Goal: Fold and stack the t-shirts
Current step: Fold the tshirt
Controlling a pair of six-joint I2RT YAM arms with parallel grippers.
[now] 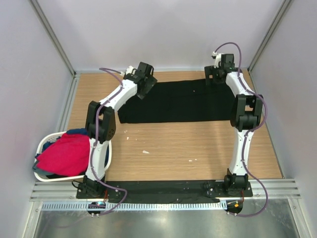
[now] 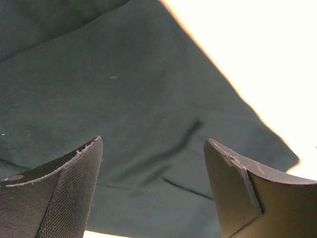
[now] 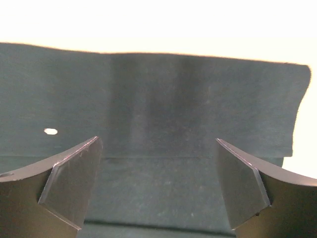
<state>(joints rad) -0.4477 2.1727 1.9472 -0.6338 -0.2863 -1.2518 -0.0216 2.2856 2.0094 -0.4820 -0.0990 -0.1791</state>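
Observation:
The black t-shirt [image 1: 178,101] lies flat as a wide folded band across the far half of the table. My left gripper [image 1: 147,84] hangs over its far left corner, open and empty, with dark cloth [image 2: 124,99] between its fingers. My right gripper [image 1: 216,77] hangs over its far right corner, open and empty, above a folded hem [image 3: 188,129]. A red/pink t-shirt [image 1: 64,153] and a blue one [image 1: 77,133] lie crumpled in the basket at the left.
The white oval basket [image 1: 42,144] stands at the near left edge of the table beside the left arm. White crumbs [image 1: 145,151] lie on the wooden table [image 1: 173,148]. Grey walls close the back and sides.

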